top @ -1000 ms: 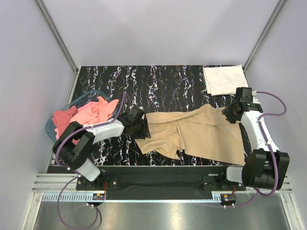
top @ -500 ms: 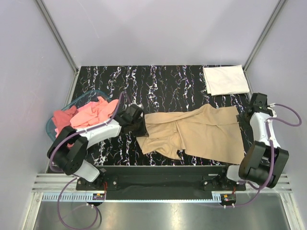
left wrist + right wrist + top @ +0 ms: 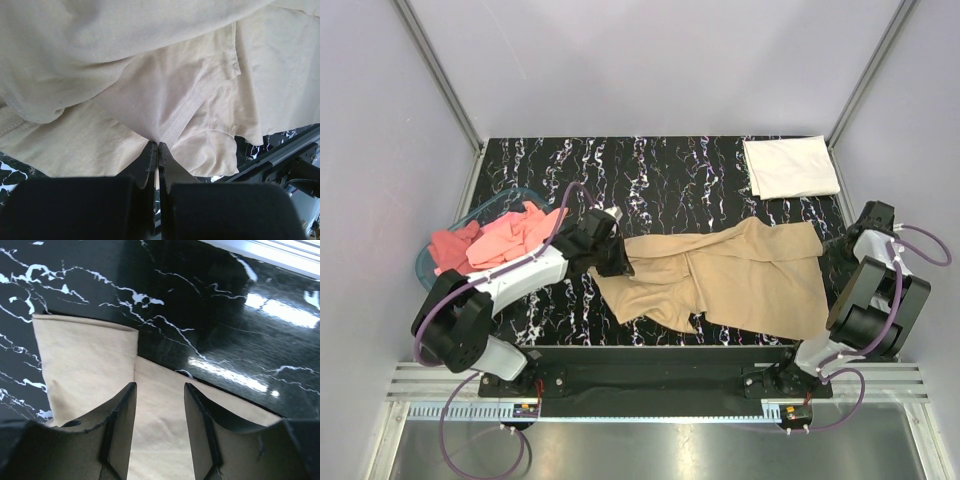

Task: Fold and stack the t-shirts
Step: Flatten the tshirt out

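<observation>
Retreated right claw (image 3: 160, 388) gapes; left wrist view shows left claw (image 3: 156, 146) pinching tan t-shirt (image 3: 750, 280).

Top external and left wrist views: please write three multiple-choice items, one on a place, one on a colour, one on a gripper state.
1. Where on the black marbled table does the folded white cotton t-shirt lie? A. far right corner B. near left corner C. centre
2. What colour are the crumpled shirts in the translucent blue plastic basket? A. green B. pink and salmon C. white
3. The left gripper is: A. open, empty B. hidden C. shut on the spread tan cotton t-shirt
Answers: 1 A, it lies by the far right edge; 2 B, the heap shows pink and salmon; 3 C, the wrist view shows tan cloth pinched between closed fingers.
</observation>
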`<state>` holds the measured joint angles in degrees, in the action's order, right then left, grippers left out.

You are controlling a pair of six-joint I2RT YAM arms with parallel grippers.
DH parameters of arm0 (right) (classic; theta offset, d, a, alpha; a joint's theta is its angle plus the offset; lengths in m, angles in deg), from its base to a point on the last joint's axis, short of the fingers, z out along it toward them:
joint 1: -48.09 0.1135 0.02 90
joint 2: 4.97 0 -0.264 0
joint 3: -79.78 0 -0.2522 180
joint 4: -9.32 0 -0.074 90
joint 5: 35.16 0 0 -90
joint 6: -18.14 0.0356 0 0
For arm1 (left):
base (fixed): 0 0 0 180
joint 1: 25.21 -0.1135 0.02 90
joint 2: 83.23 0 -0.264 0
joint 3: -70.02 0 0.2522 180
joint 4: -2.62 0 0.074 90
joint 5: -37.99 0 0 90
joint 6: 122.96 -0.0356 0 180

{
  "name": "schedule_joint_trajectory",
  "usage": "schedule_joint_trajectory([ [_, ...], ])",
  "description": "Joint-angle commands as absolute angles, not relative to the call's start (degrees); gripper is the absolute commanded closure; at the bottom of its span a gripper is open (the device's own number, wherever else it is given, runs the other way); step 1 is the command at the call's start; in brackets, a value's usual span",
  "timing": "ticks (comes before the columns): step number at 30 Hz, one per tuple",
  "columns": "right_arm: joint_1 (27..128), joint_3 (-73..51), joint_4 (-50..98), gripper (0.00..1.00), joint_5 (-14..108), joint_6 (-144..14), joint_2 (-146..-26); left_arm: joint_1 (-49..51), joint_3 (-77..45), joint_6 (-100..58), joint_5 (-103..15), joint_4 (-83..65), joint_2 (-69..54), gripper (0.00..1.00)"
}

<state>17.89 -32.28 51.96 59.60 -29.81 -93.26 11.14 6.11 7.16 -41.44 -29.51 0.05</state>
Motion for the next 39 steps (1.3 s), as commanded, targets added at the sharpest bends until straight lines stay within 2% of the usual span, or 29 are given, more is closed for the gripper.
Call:
schedule_joint_trajectory([
  [1,17.59,-30.82,48.22,0.50,57.39,-31.69,-94.44,10.73,5.37,7.46,-38.74,-26.79,-3.16,1.00],
  [6,17.59,-29.59,46.90,0.54,57.48,-31.69,-97.51,10.73,6.25,8.00,-37.42,-25.73,-5.36,1.00],
  [16,17.59,-30.64,39.09,0.55,56.26,-30.64,-103.05,10.03,7.13,7.74,-36.63,-25.82,-7.56,1.00],
  [31,17.59,-29.59,38.99,0.61,54.93,-29.23,-106.22,9.50,7.30,8.00,-36.80,-25.73,-8.26,1.00],
  [35,17.68,-29.24,38.90,0.67,54.93,-29.05,-107.27,9.41,7.04,8.35,-36.80,-25.82,-8.61,1.00],
  [38,17.68,-29.06,38.99,0.78,53.09,-29.23,-107.63,9.41,6.86,8.79,-37.24,-25.90,-9.05,1.00],
  [39,17.59,-28.97,38.99,0.86,52.74,-29.23,-107.71,9.41,6.95,9.05,-37.24,-26.08,-9.14,1.00],
])
